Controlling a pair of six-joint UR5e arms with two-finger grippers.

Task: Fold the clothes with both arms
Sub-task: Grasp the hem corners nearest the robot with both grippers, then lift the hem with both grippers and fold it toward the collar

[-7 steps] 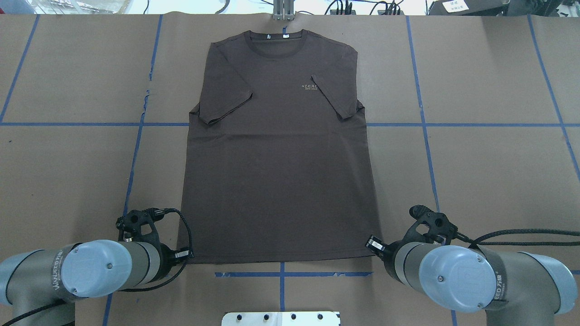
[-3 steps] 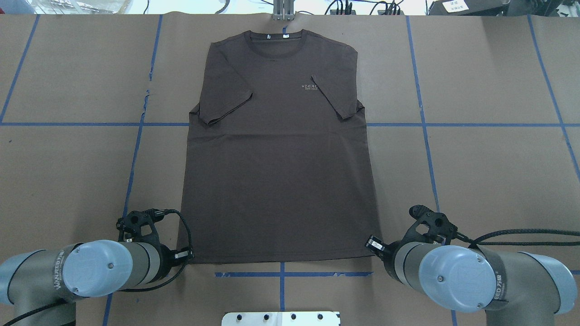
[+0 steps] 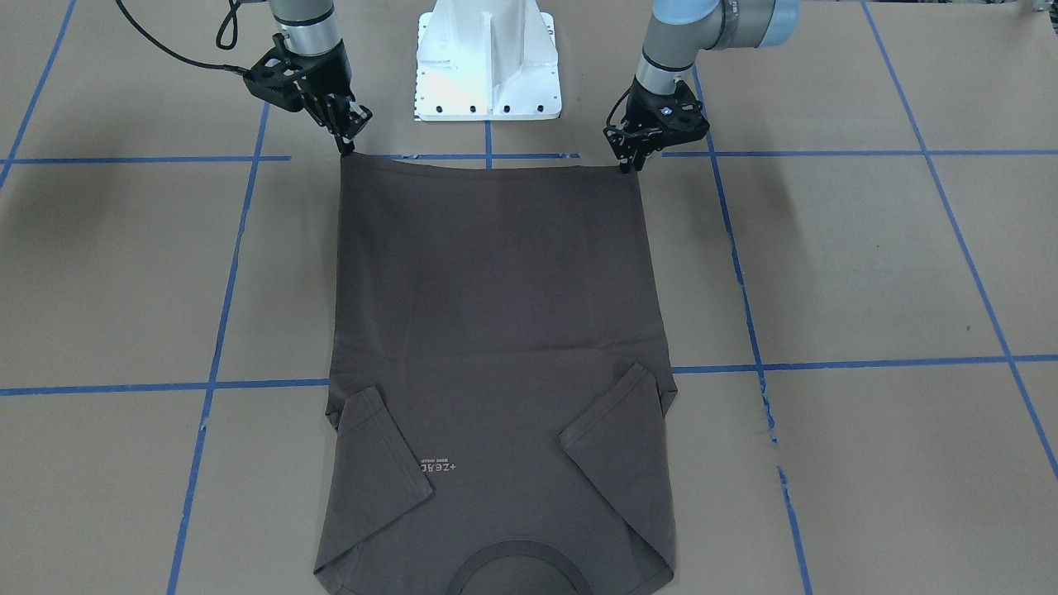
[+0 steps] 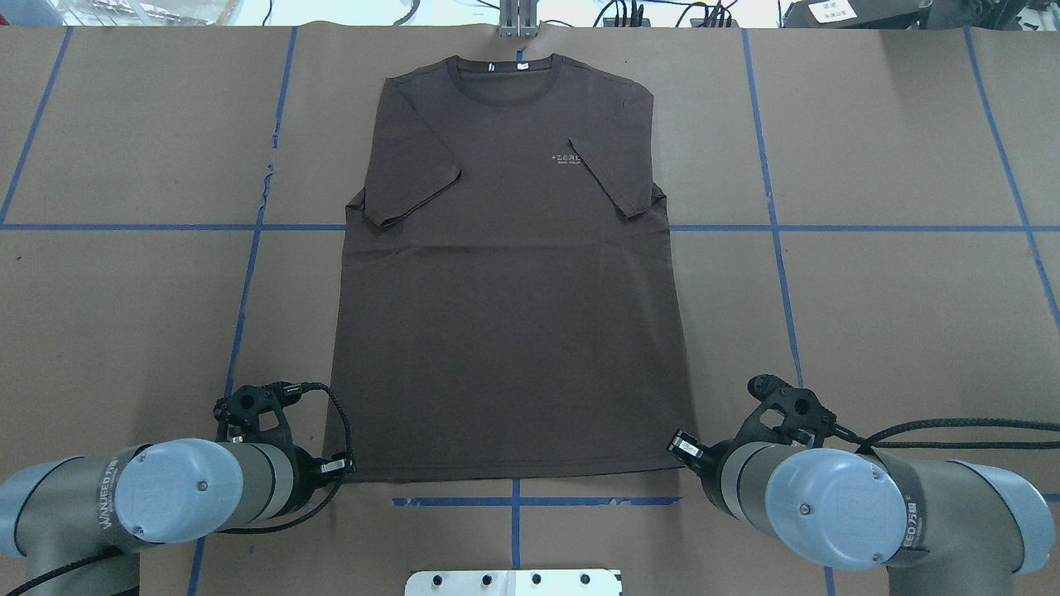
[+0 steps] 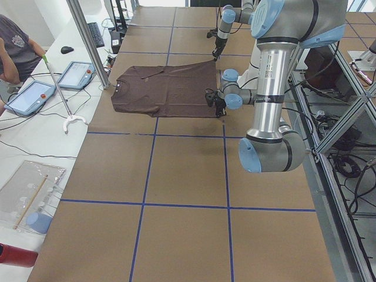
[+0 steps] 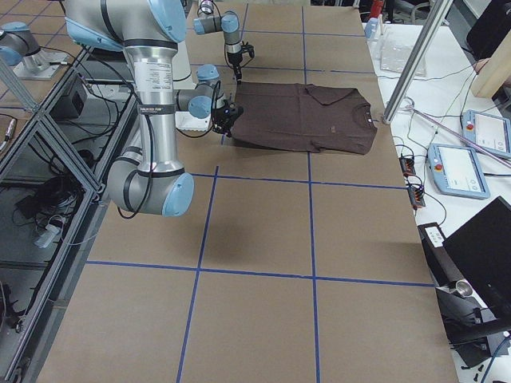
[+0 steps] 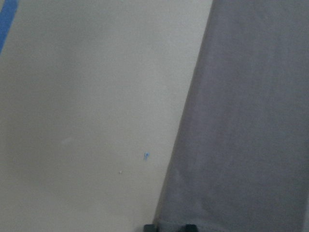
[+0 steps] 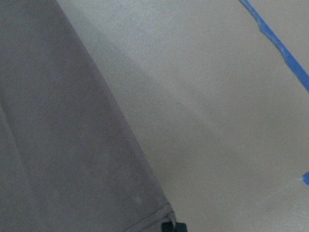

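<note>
The dark brown T-shirt lies flat on the paper-covered table, collar at the far edge, sleeves folded inward. The left gripper meets its near-left hem corner and the right gripper its near-right corner. Only the right seems clamped on the cloth; the left is still closing.

The shirt is a plain dark brown-grey, with a tiny pale logo on the chest and white tags at the neck. Under it the table is tan, gridded with blue tape. The left arm and right arm are silver-grey with light blue caps; the left gripper, right gripper and cables are black. The pedestal is white.
</note>
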